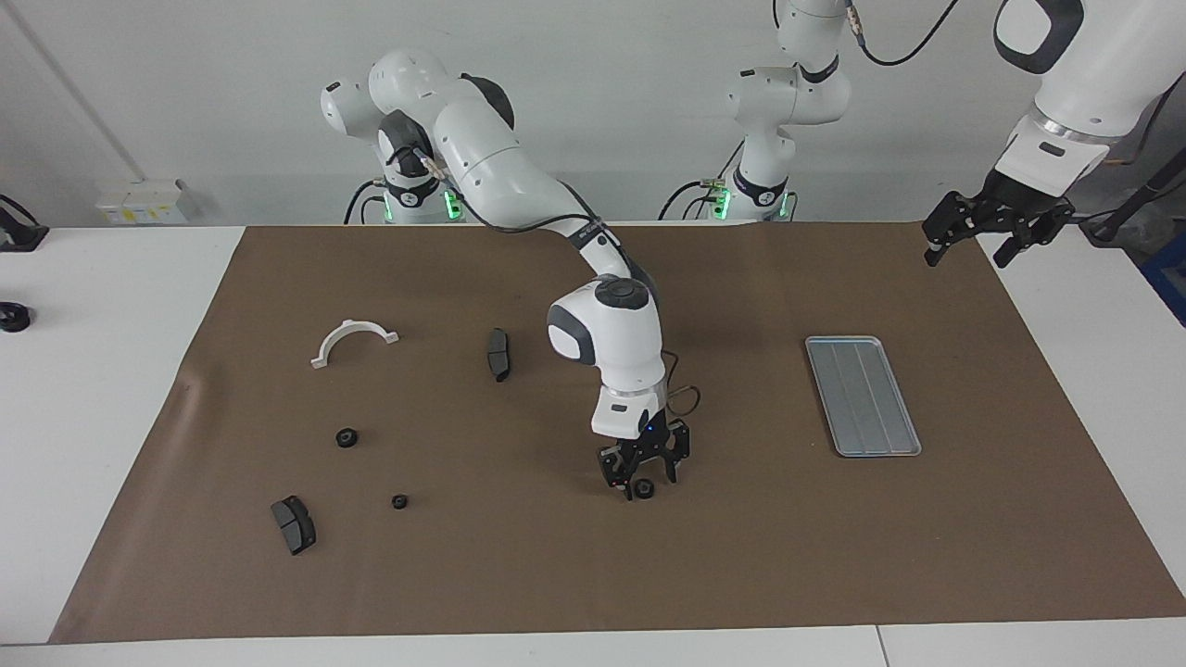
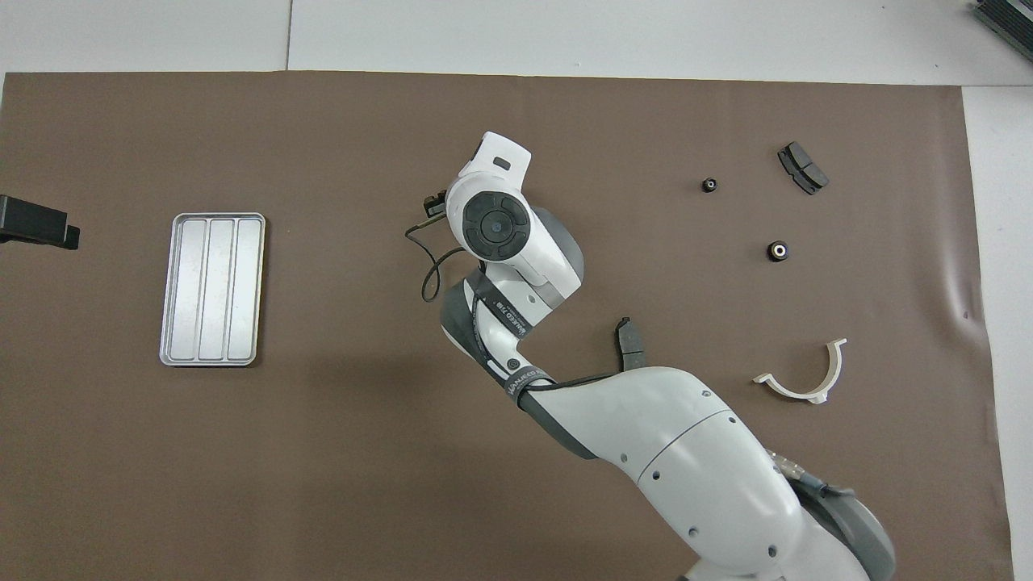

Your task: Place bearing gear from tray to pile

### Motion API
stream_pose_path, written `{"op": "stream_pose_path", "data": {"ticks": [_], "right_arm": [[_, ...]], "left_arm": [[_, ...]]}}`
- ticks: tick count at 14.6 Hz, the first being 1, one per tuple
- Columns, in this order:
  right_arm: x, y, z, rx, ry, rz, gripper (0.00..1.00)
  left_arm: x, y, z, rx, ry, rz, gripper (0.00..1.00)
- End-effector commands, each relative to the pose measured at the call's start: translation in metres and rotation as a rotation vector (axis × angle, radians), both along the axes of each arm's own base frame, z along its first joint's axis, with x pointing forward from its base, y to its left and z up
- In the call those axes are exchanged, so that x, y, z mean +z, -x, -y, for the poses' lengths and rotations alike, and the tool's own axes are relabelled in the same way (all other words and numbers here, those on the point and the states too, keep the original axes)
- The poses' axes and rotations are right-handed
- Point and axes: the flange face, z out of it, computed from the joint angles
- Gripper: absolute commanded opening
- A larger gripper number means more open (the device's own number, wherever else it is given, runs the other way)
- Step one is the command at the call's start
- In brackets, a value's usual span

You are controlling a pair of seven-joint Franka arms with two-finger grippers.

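Right end effector [image 1: 641, 477] straddling gear [image 1: 644, 488]; contact unclear.

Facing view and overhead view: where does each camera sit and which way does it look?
Facing view: high across the table, looking at the robots; both arms show, right claw low.
Overhead view: above the robots' end, looking steeply down; right arm and left claw show.
Both show the tray, half a turn apart.

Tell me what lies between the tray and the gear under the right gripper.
Nothing: only bare brown mat between the tray and the gear under the right gripper, clearest in the facing view.
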Motion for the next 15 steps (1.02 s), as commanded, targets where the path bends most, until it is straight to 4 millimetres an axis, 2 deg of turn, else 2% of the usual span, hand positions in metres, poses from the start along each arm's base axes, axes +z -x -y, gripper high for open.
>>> {"op": "stream_pose_path", "data": {"ticks": [1,3,7,8,9,10,13,15], "right_arm": [[0.000,-0.005,0.002,-0.022,0.012,0.004,0.71],[0.001,-0.005,0.002,-0.019,0.017,0.009,0.55],[0.002,-0.008,0.005,-0.025,0.012,0.015,0.50],[0.002,-0.008,0.005,-0.025,0.012,0.015,0.40],[0.002,-0.008,0.005,-0.024,0.011,0.014,0.18],[0.002,-0.008,0.005,-0.024,0.011,0.014,0.00],[0.007,-0.012,0.012,-0.037,0.010,0.009,0.00],[0.027,-0.020,0.027,-0.063,0.015,-0.003,0.00]], "left_arm": [[-0.004,0.026,0.001,-0.029,0.031,-0.034,1.00],[-0.004,0.024,0.000,-0.023,0.026,-0.019,1.00],[-0.004,0.021,-0.001,-0.017,0.020,0.002,1.00],[-0.004,0.021,-0.005,-0.011,0.019,0.002,1.00],[-0.003,0.019,-0.007,-0.005,0.018,0.012,1.00],[-0.003,0.019,-0.007,-0.008,0.018,0.016,1.00],[-0.004,0.018,0.000,-0.021,0.015,0.012,1.00],[0.000,0.017,0.007,-0.032,0.014,0.020,1.00]]}}
